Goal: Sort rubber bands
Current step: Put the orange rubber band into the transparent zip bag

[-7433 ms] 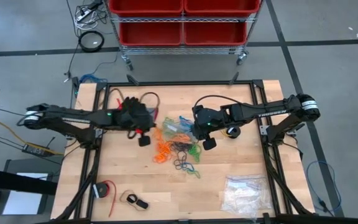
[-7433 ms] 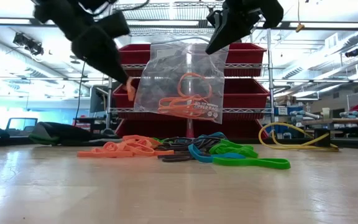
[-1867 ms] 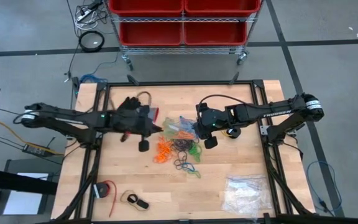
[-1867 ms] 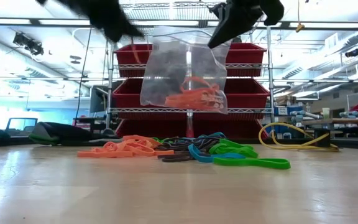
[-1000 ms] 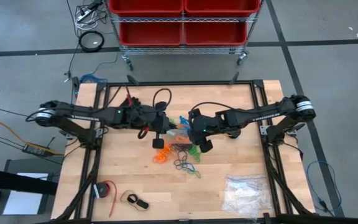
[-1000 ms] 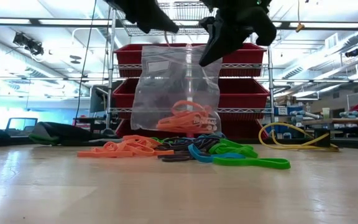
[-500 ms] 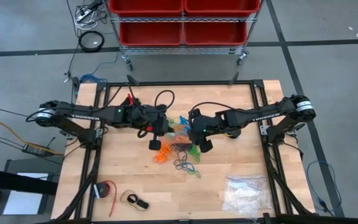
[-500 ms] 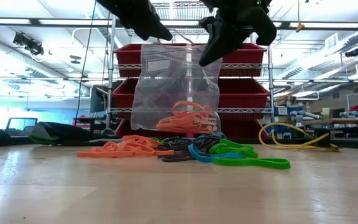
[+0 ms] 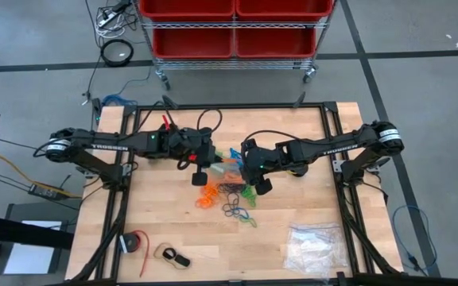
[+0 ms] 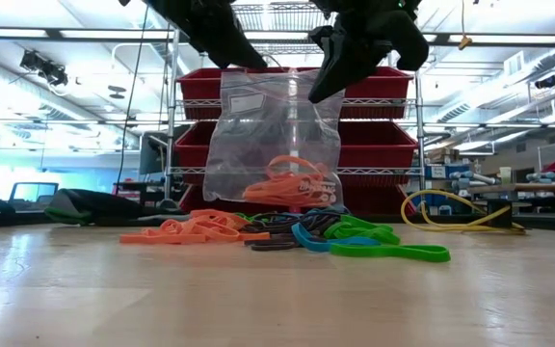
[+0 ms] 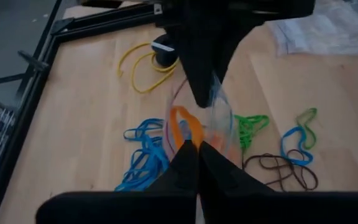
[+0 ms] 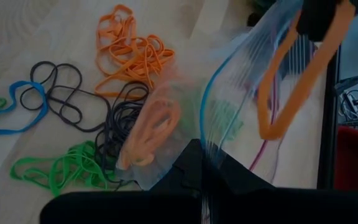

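Wooden table [image 9: 293,206], rubber bands [image 9: 229,191] heaped, yellow cable [image 10: 451,214], red bins [image 9: 233,24] behind

Lighting: even, bright overhead room light. High view shows soft, short shadows under both arms on the pale wood desk [image 9: 293,206]; no hard glare. Low view is backlit: ceiling light strips [image 10: 509,34] wash out the upper room, arms read as near-black silhouettes, near desk surface soft and out of focus with a faint sheen. Clear bag [image 10: 273,135] shows mild reflections. Wrist views: near dark fingers [image 11: 191,168] blurred; bag plastic [image 12: 241,106] smeared, streaky.
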Available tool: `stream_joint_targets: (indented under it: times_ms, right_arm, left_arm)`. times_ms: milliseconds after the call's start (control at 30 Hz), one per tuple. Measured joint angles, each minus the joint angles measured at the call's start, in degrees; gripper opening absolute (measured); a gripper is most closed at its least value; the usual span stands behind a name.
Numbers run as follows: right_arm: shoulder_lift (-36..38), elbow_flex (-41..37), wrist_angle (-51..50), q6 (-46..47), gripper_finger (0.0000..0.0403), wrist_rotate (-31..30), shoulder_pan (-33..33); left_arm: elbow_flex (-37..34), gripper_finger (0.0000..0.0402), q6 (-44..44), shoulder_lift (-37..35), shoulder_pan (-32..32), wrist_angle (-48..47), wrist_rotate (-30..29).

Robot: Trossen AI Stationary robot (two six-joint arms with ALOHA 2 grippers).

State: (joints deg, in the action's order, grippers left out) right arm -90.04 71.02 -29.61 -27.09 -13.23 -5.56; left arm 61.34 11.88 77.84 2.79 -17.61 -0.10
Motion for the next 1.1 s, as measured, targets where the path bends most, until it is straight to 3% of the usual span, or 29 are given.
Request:
stream_joint_targets:
  times_ms: [133,300,500,800,967,1100]
  right_arm:
    - [0.0,0.0,0.0,0.0,0.0000,0.0,0.0]
    - [0.0,0.0,0.0,0.0,0.0000,0.0,0.0]
    - [0.1,0.0,-0.4,-0.1,0.0000,-1.7,0.0]
    - [5.5,0.0,-4.2,-1.6,0.0000,-5.2,0.0]
    - [10.7,0.0,-6.7,-3.1,0.0000,-5.1,0.1]
    - [14.5,0.0,-9.5,-2.9,0.0000,-2.0,0.3]
  left_arm:
    - [0.0,0.0047,-0.3,0.0,-0.1,0.0,0.2]
    - [0.0,0.0134,-0.8,0.0,-0.1,-1.1,-0.2]
    - [-0.1,0.0219,-0.3,-1.4,-0.1,-3.1,-4.9]
    - [-0.6,0.0229,-2.7,-10.8,-0.1,-13.8,-9.2]
    - [-6.2,0.0227,-8.4,-13.9,-0.7,-15.2,-2.6]
    - [-14.5,0.0227,-12.7,-13.8,-2.6,-10.1,0.2]
